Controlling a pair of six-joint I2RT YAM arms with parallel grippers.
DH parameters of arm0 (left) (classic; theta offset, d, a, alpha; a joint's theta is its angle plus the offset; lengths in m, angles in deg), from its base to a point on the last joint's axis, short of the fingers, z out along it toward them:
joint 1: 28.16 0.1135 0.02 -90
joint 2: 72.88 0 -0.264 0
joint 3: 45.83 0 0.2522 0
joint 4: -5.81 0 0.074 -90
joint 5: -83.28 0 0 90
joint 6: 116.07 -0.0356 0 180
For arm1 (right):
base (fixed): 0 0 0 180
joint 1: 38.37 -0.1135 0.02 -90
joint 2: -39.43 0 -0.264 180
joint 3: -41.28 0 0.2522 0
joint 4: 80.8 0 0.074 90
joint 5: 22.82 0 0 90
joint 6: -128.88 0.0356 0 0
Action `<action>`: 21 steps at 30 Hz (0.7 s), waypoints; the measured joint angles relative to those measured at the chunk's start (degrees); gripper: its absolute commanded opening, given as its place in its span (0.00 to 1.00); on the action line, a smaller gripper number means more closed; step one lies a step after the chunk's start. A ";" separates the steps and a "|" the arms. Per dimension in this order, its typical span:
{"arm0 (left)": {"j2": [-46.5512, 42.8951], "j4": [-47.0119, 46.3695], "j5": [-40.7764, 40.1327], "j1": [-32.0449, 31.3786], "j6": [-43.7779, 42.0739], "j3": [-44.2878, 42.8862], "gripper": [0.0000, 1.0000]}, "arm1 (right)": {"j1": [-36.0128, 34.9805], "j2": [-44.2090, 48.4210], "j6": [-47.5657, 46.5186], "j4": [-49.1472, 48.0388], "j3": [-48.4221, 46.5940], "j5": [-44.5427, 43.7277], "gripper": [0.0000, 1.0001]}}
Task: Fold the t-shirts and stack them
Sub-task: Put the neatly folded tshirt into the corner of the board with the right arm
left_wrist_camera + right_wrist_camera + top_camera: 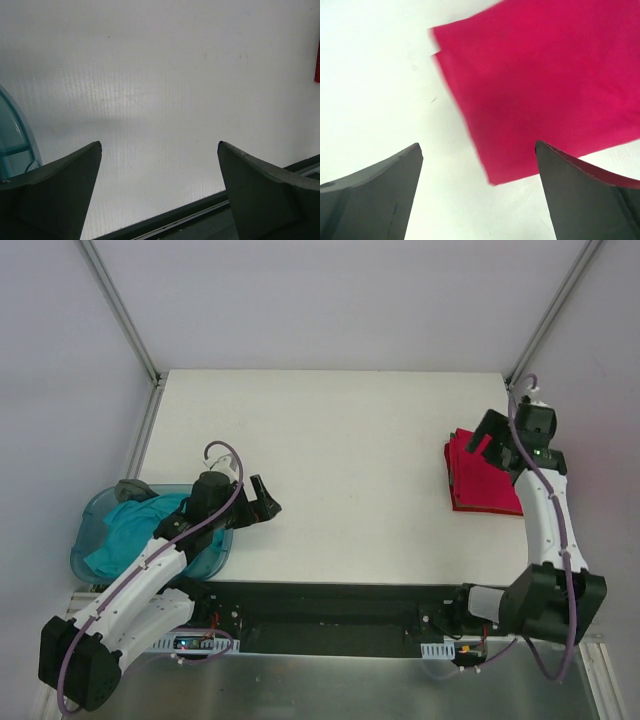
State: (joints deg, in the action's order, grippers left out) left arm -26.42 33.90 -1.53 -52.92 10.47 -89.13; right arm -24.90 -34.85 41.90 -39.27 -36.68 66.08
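Folded crimson red t-shirts [482, 480] lie stacked at the right edge of the table; they fill the upper right of the right wrist view [545, 85]. My right gripper [478, 437] hangs open and empty above the stack's far left corner [479, 147]. A teal t-shirt [125, 530] lies bunched in the blue tub at the left, with a grey-green one [131, 489] at its far rim. My left gripper [263, 500] is open and empty over bare table just right of the tub [159, 145].
The translucent blue tub [84, 535] sits at the table's left near corner; its rim shows in the left wrist view [20, 135]. The table's near edge and a black rail [330, 605] run below the arms. Frame posts stand at the far corners.
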 measured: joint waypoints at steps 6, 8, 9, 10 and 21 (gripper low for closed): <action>-1.20 0.13 0.74 0.00 0.07 -0.33 0.99 | -18.01 13.53 -2.89 0.55 9.18 0.44 0.96; -1.62 0.22 0.72 0.00 0.09 -0.33 0.99 | -22.60 17.77 -3.65 -0.37 14.29 3.10 0.96; -1.97 0.22 0.68 0.00 0.07 -0.33 0.99 | -24.02 19.87 -4.11 -1.64 17.46 4.87 0.96; -2.38 0.31 0.61 0.00 0.07 -0.33 0.99 | -24.79 21.88 -4.44 -3.52 20.94 6.36 0.96; -4.46 1.53 0.50 0.00 1.46 -0.17 0.99 | -24.98 30.86 -3.93 -13.16 34.97 8.83 0.96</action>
State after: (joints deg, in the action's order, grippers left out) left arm -30.88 35.43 -1.03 -52.92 11.93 -89.30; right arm -49.88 -3.99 37.97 -52.43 -1.71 74.91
